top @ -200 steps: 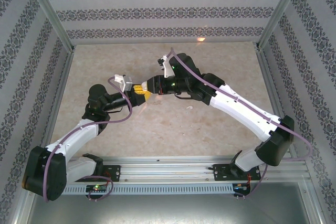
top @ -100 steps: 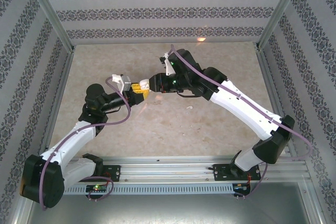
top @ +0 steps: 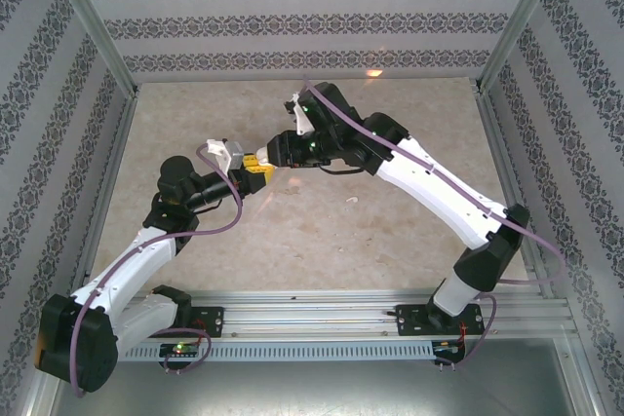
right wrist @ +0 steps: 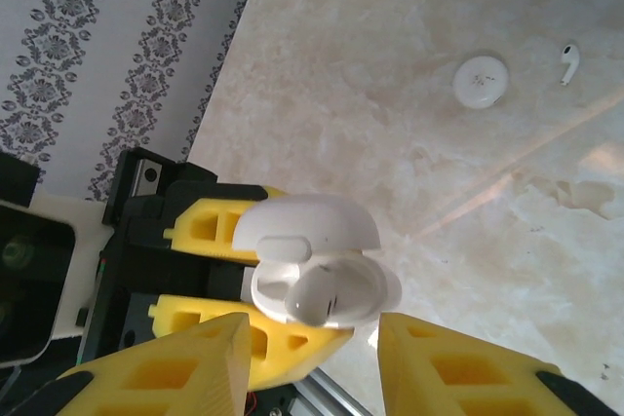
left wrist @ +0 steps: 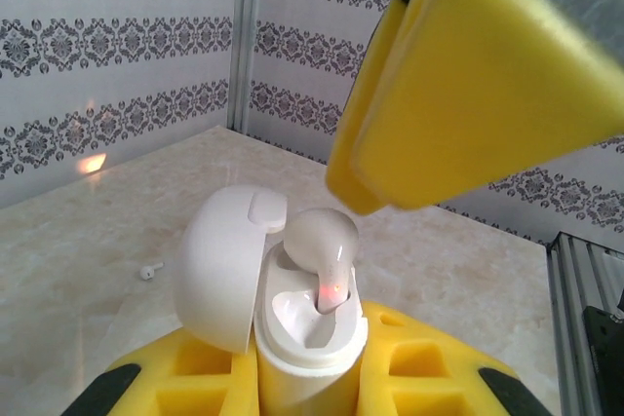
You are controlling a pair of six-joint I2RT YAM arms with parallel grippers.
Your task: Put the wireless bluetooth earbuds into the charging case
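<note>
The white charging case (left wrist: 297, 343) stands upright with its lid (left wrist: 219, 280) swung open, and my left gripper (left wrist: 307, 382) is shut on its body between yellow fingers. One white earbud (left wrist: 322, 241) sits stem-down in the right socket, glowing red on its stem, with the socket beside it bare. My right gripper (right wrist: 314, 353) hovers open just above the case (right wrist: 317, 270), with nothing between its fingers (left wrist: 468, 94). Both grippers meet above the table's middle, left (top: 253, 165) and right (top: 277, 154). Another earbud (right wrist: 567, 61) lies loose on the table.
A round white disc-like case (right wrist: 481, 81) lies on the marble table (top: 322, 241) near the loose earbud. A small white earbud (top: 351, 201) lies out on the open table. Patterned walls and metal frame posts (top: 97, 41) close in the table.
My right gripper's jaws have spread a little and its wrist has drifted left and away from me. The left arm has shifted slightly with the case still in it.
</note>
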